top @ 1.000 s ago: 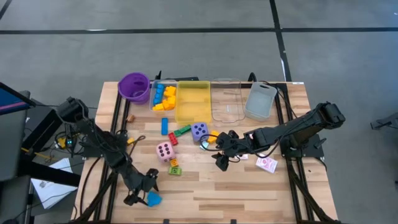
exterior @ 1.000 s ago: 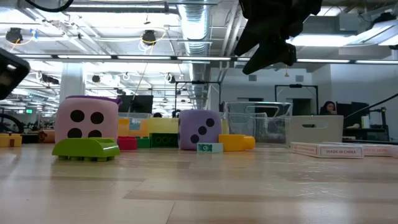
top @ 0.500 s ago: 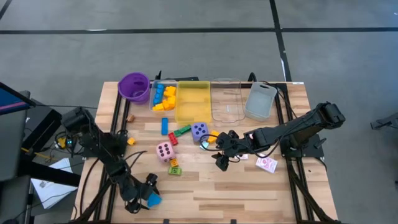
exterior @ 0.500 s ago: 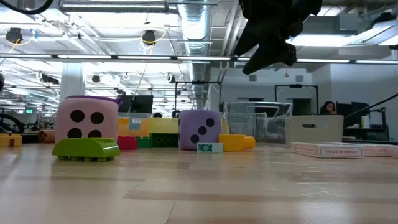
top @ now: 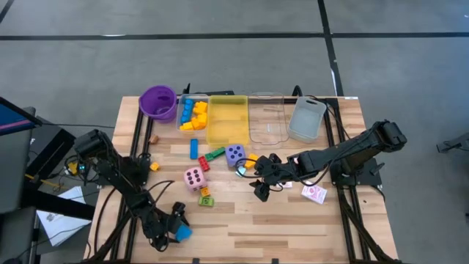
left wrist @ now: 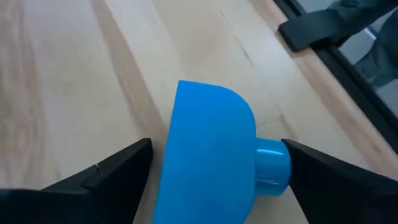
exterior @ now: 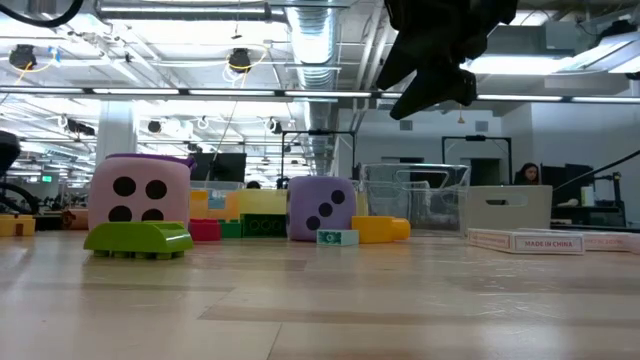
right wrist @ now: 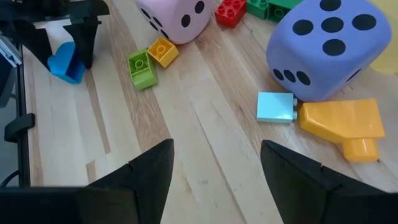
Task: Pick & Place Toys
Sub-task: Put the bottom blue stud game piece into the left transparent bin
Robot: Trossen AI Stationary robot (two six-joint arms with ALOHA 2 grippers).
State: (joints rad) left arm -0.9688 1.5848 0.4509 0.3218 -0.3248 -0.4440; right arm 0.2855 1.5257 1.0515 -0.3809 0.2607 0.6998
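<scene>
My left gripper point(top: 174, 229) is low at the table's near left, open, with its fingers on either side of a blue block point(left wrist: 211, 155) that lies on the wood. My right gripper point(top: 260, 192) is open and empty, raised above the table's middle point(exterior: 430, 70), near the purple die point(right wrist: 326, 46). A yellow block point(right wrist: 341, 121) and a small light-blue block point(right wrist: 275, 107) lie against that die. The pink die point(top: 194, 177) stands to its left, with green and orange blocks point(right wrist: 146, 62) in front of it. Red-patterned cards point(top: 314, 193) lie at the right. My left gripper's fingers point(left wrist: 118, 171) come down slanting and straddle the blue block's two sides, its stud point(left wrist: 273, 165) close to one finger. I cannot tell whether they touch it. The block rests on the table.
A purple cup point(top: 157, 101), a clear bin of yellow and blue blocks point(top: 192, 114), a yellow tray point(top: 227, 121), a clear tray point(top: 266, 117) and a grey tray point(top: 306, 119) line the far edge. Blue, red and green blocks point(top: 209, 152) lie before them.
My left gripper has moved down a little, onto the blue block, which now sits between its fingers. The block has stayed in place.
</scene>
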